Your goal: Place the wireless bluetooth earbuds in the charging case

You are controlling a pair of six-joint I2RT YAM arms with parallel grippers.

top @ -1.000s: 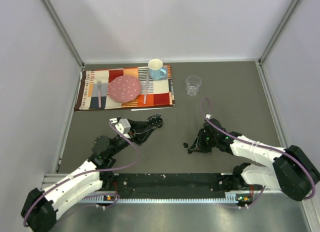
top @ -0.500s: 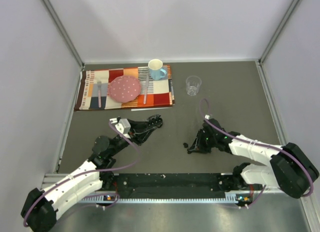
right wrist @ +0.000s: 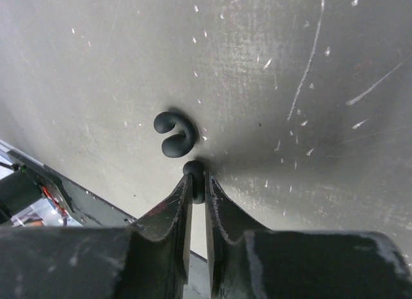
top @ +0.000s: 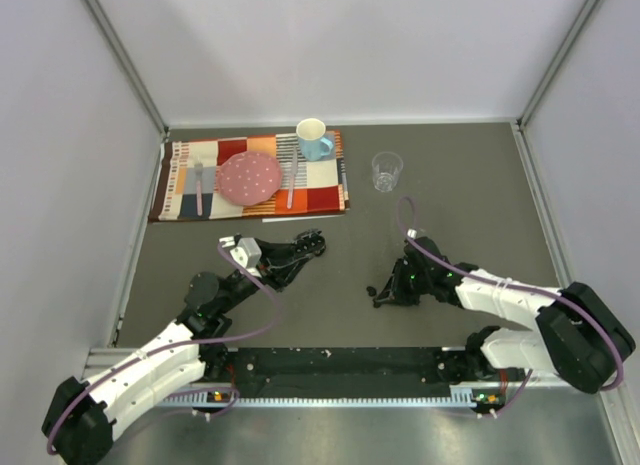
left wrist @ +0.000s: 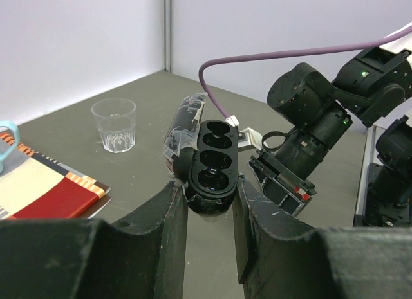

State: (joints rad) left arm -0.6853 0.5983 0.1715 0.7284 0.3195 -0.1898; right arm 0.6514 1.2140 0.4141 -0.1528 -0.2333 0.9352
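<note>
My left gripper (top: 313, 244) is shut on the open black charging case (left wrist: 212, 163) and holds it off the table, its empty round wells facing the wrist camera. The left gripper (left wrist: 207, 195) pinches the case's lower end. My right gripper (top: 382, 298) is low on the dark table. In the right wrist view the right gripper (right wrist: 196, 183) is shut on a small glossy black earbud (right wrist: 194, 170). A second black earbud (right wrist: 174, 133), curled like a hook, lies on the table just beyond it. That one also shows as a black speck in the top view (top: 371, 290).
A checked placemat (top: 320, 197) at the back left carries a pink plate (top: 250, 177), cutlery and a blue mug (top: 314, 139). A clear glass (top: 386, 170) stands to its right and shows in the left wrist view (left wrist: 114, 124). The right arm (left wrist: 309, 128) is well to the right of the case.
My right gripper has crept slightly left along the table. The left arm and the case have not moved.
</note>
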